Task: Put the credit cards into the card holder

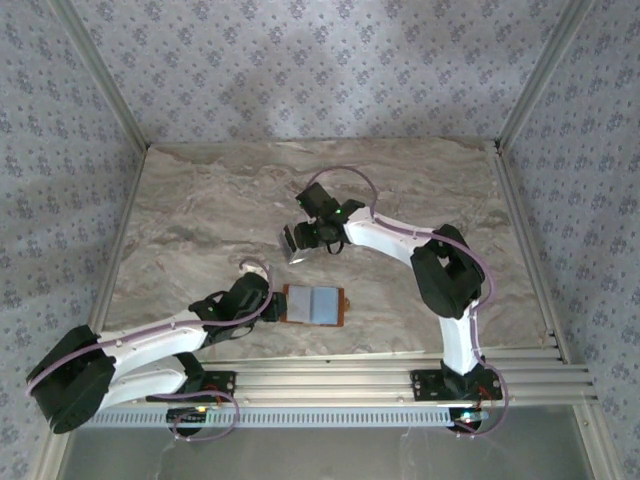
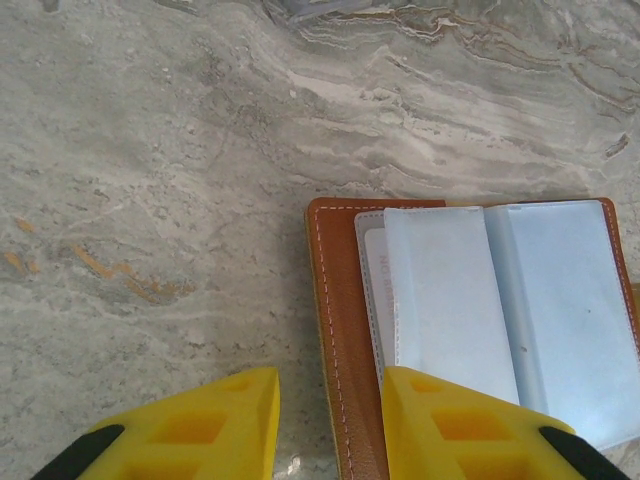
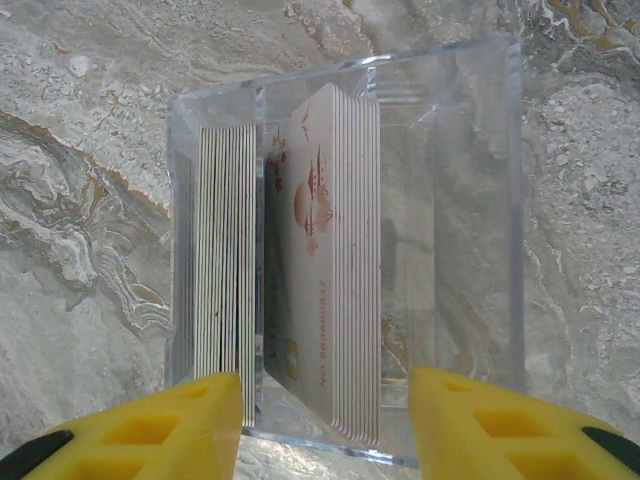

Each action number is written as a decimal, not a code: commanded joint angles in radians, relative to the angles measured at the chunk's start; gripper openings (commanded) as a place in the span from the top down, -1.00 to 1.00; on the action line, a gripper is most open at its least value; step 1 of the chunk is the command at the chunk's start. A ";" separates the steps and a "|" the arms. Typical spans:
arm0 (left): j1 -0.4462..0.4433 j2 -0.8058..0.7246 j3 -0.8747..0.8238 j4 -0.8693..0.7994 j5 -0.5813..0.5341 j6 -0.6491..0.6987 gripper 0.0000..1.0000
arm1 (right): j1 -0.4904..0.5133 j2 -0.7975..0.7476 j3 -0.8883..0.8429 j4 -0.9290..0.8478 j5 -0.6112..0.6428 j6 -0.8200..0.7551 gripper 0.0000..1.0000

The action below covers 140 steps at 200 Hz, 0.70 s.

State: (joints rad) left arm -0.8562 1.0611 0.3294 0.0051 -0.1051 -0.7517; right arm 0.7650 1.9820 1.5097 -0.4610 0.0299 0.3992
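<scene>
The card holder [image 1: 315, 305] lies open on the marble table, brown leather [image 2: 345, 300] round pale blue-grey plastic sleeves [image 2: 500, 300]. My left gripper [image 2: 330, 405] is open and straddles the holder's left leather edge. Its right finger [image 2: 440, 420] is over the sleeves and its left finger [image 2: 230, 425] is over bare table. The credit cards stand on edge in two stacks, left [image 3: 225, 260] and right [image 3: 345, 250], inside a clear plastic box [image 3: 480, 200]. My right gripper [image 3: 325, 405] is open at the box's near side. The right stack sits in line with its gap, touching neither finger.
The marble tabletop [image 1: 200, 220] stretches left and behind the holder. An aluminium frame rail [image 1: 400, 370] runs along the near edge by the arm bases. Patterned walls [image 1: 320, 60] enclose the table on three sides.
</scene>
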 commanded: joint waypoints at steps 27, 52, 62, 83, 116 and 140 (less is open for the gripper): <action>0.009 -0.013 -0.009 0.021 0.000 0.013 0.35 | -0.007 0.052 0.066 -0.035 -0.025 -0.034 0.01; 0.010 -0.015 -0.010 0.021 0.002 0.012 0.35 | -0.015 0.057 0.069 -0.016 -0.072 -0.034 0.01; 0.010 -0.017 -0.012 0.021 0.003 0.011 0.35 | -0.015 0.051 0.063 0.002 -0.068 -0.036 0.02; 0.010 -0.015 -0.021 0.029 0.001 0.006 0.35 | -0.005 0.033 0.050 0.017 -0.074 -0.041 0.03; 0.010 -0.009 -0.024 0.042 0.008 -0.002 0.35 | -0.001 -0.005 0.039 0.022 -0.075 -0.053 0.03; 0.009 -0.006 -0.017 0.041 0.014 -0.003 0.35 | -0.005 -0.016 0.036 0.035 -0.115 -0.059 0.03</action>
State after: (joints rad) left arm -0.8524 1.0603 0.3092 0.0257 -0.1017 -0.7525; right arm 0.7593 2.0159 1.5490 -0.4492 -0.0357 0.3668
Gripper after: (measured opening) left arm 0.325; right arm 0.484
